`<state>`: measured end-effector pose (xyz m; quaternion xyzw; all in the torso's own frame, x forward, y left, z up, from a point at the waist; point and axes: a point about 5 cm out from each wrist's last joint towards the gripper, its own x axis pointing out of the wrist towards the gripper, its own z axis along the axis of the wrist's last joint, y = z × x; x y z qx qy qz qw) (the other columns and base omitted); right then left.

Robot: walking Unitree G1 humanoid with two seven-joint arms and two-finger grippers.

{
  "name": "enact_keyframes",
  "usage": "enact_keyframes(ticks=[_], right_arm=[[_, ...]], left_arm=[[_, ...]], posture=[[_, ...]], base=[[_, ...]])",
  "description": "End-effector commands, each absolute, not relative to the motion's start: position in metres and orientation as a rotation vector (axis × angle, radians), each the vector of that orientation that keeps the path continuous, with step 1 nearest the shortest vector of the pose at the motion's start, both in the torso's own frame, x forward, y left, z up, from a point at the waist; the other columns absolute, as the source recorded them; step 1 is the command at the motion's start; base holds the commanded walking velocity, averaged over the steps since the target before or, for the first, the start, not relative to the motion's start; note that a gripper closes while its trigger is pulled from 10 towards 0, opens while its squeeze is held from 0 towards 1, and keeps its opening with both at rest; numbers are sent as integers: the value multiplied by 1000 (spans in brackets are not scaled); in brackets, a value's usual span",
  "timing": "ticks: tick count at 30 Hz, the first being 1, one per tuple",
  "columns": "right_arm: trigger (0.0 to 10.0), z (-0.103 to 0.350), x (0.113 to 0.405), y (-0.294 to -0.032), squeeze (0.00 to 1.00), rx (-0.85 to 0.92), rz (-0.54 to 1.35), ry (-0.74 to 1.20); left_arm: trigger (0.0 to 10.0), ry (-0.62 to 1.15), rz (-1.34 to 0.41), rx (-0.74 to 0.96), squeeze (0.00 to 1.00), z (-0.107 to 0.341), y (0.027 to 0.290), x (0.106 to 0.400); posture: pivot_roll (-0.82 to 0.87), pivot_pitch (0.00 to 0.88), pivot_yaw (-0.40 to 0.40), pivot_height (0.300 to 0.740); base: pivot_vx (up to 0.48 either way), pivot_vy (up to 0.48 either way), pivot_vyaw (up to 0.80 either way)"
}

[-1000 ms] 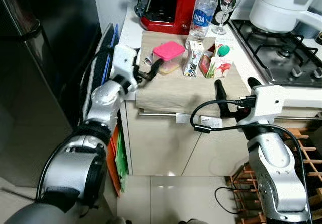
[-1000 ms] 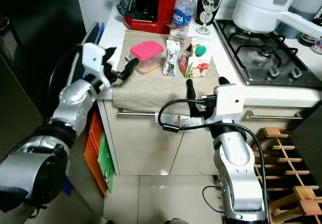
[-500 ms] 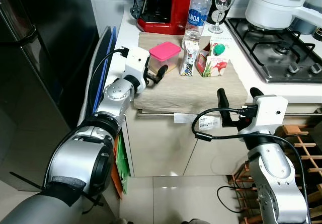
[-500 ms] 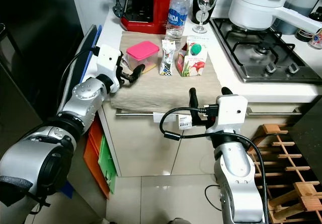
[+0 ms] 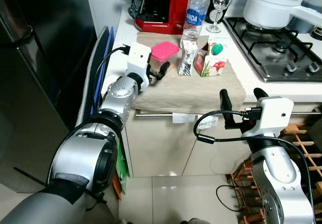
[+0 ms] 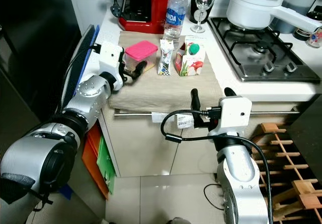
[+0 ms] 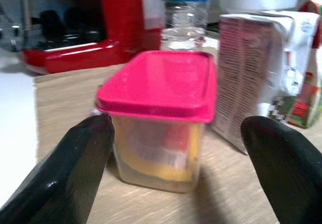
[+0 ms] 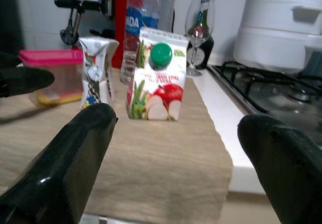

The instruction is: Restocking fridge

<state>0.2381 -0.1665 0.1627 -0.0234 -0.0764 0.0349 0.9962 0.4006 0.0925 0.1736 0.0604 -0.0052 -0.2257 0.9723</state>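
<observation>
Pick step: left gripper (image 5: pixel 157 73) spread wide, empty, just short of the pink-lid tub (image 5: pixel 164 56), upper centre on cloth (image 5: pixel 186 90). Next: advance, close. Right gripper (image 5: pixel 240 94) open, empty.

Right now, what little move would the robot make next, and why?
Probably ease the left gripper forward and close it: its open fingers already frame the pink-lidded container on the beige cloth without touching it.
</observation>
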Motion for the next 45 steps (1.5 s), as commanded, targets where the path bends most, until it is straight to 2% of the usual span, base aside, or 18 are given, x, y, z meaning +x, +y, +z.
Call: enact_keyframes(ticks=[1, 2, 9, 12, 17, 28, 41, 45], right_arm=[[10000, 168, 236, -169, 0, -55, 61, -167], [10000, 168, 237, -169, 0, -57, 60, -165], [10000, 169, 240, -168, 0, -56, 66, -163], [10000, 168, 243, -168, 0, -54, 68, -162], [10000, 170, 248, -165, 0, -53, 80, -172], [10000, 174, 261, -167, 0, -55, 77, -205], [10000, 176, 269, -163, 0, -48, 89, -225], [10000, 176, 271, -160, 0, -44, 93, -233]], left_arm=[[9569, -6, -469, 150, 0, 181, 88, 403], [0, 22, -456, 150, 0, 178, 88, 404], [0, 60, -378, 84, 0, 175, 91, 405], [0, 68, -313, 1, 0, 178, 91, 407], [0, 37, -364, -3, 0, 185, 75, 406], [0, 3, -491, 36, 0, 186, 66, 403], [0, -1, -431, -21, 0, 184, 75, 404], [0, -86, -415, -27, 0, 195, 81, 405]], posture=[[-306, 15, 12, 740], [-307, 19, 11, 740], [-300, 8, 9, 740], [-289, 1, 7, 740], [-287, 0, 9, 740], [-265, 0, 20, 740], [-236, 0, 13, 740], [-222, 0, 16, 740]], base=[[0, 0, 0], [0, 0, 0], [0, 0, 0], [0, 0, 0], [0, 0, 0], [0, 0, 0], [0, 0, 0], [0, 0, 0]])
